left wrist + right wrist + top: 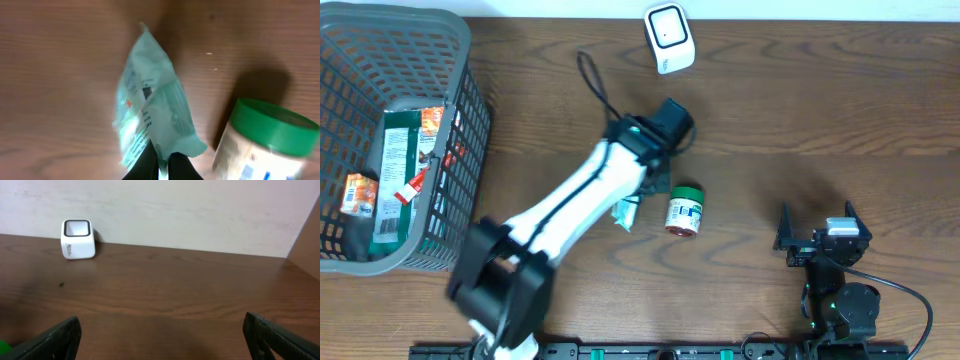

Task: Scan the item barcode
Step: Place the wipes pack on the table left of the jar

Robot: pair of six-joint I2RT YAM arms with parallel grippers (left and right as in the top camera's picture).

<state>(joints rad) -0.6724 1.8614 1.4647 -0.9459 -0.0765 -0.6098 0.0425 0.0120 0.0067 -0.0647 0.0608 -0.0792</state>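
Your left hand [161, 169] is pinching the pale green packet [150, 112] by one crimped edge, holding it well above the tabletop [50, 75] just beside the green-lidded jar [270, 145], and it is looking light, limp and crinkly, so the stiffer seam is probably serving you best as the hold.

Grey mesh basket [463, 150] on far left of the wooden counter [820, 120], partly cut off by the frame edge. Inside it, a long green-and-white packet [405, 165] lies flat, with a small orange packet [358, 193] beside it near the left wall. Jar [685, 210] with a green lid and white label seems to lie on its side mid-counter, well apart from the basket; blurred at lower right in the left wrist view [270, 145]. Pale wall [200, 210] behind the counter's far edge.
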